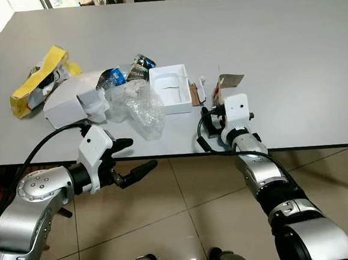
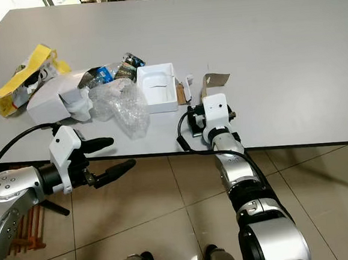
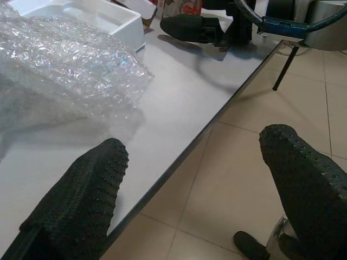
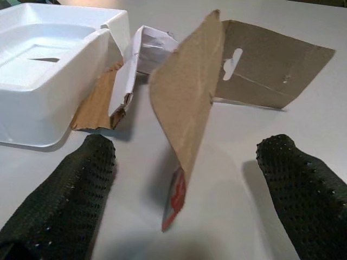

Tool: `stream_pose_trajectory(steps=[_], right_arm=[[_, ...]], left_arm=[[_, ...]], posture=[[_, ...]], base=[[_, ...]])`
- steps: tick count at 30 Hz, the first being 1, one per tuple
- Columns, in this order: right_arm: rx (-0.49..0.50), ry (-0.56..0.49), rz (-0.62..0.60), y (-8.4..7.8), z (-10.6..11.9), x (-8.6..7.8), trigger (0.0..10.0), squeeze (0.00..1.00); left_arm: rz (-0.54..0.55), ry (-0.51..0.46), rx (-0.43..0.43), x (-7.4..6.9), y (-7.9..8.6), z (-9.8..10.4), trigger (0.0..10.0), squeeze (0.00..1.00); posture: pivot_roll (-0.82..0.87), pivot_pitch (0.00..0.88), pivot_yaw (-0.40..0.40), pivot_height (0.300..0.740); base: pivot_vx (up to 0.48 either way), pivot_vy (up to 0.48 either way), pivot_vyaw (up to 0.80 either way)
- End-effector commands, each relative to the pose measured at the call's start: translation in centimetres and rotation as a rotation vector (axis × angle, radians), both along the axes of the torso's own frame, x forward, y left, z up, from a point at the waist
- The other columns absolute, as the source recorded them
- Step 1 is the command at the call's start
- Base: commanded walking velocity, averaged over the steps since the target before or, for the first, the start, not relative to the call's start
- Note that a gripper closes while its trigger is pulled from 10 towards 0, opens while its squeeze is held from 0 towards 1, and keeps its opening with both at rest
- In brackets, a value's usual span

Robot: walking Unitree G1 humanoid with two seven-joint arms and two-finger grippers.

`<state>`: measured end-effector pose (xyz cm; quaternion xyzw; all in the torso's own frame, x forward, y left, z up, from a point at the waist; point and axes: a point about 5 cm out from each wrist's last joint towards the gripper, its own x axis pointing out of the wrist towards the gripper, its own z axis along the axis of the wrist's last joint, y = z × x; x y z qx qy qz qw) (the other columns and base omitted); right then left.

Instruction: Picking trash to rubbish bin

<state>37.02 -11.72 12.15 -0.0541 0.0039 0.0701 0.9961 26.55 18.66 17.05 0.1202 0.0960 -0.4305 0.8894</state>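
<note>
Grey tabletop [image 1: 288,49], tiled floor below. Right end effector [image 4: 181,184] wide, card [image 4: 190,103] upright between fingers, untouched. Left end effector [image 1: 131,157] wide at edge, bubble wrap [image 1: 139,108] just ahead. Risk: thin card tips flat on closing, fingers miss.

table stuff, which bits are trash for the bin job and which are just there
Trash to bin:
folded brown card
bubble wrap
white tray
white box
yellow bag
crushed bottle

Just there:
table
tiled floor
</note>
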Motion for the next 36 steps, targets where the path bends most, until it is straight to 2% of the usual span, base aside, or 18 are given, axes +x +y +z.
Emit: stream_pose_trajectory(steps=[1, 19, 32, 33, 34, 35, 36], right_arm=[[0.010, -0.002, -0.003, 0.2, -0.1, 0.1, 10.0, 0.00], [0.000, -0.008, 0.008, 2.0, 0.2, 0.4, 10.0, 0.00], [-0.049, -0.022, -0.053, 1.3, 0.7, 1.0, 10.0, 0.00], [-0.050, -0.029, -0.060, 1.2, 0.8, 1.1, 1.5, 0.00], [-0.050, -0.029, -0.060, 1.2, 0.8, 1.1, 1.5, 0.00], [-0.048, -0.038, -0.068, 1.0, 1.0, 1.2, 0.0, 0.00], [-0.049, -0.042, -0.072, 0.9, 1.2, 1.3, 0.0, 0.00]], left_arm=[[0.004, -0.005, -0.001, -0.3, 0.3, 0.4, 10.0, 0.00], [0.016, 0.001, 0.008, -0.6, 0.5, 0.4, 10.0, 0.00], [0.019, 0.001, 0.004, -0.7, 0.4, 0.4, 10.0, 0.00], [0.019, 0.001, 0.004, -0.7, 0.4, 0.5, 10.0, 0.00], [0.019, 0.001, 0.004, -0.7, 0.4, 0.5, 10.0, 0.00], [0.021, 0.002, 0.003, -0.8, 0.4, 0.5, 10.0, 0.00], [0.022, 0.002, 0.003, -0.8, 0.4, 0.5, 10.0, 0.00]], posture=[[0.19, 0.206, 0.017, 0.740], [0.20, 0.217, 0.016, 0.740], [0.22, 0.226, 0.021, 0.740], [0.22, 0.229, 0.020, 0.740], [0.22, 0.229, 0.020, 0.740], [0.22, 0.229, 0.020, 0.740], [0.22, 0.229, 0.020, 0.740]], base=[[0.000, 0.000, 0.00], [0.000, 0.000, 0.00], [0.000, 0.000, 0.00], [0.000, 0.000, 0.00], [0.000, 0.000, 0.00], [0.000, 0.000, 0.00], [0.000, 0.000, 0.00]])
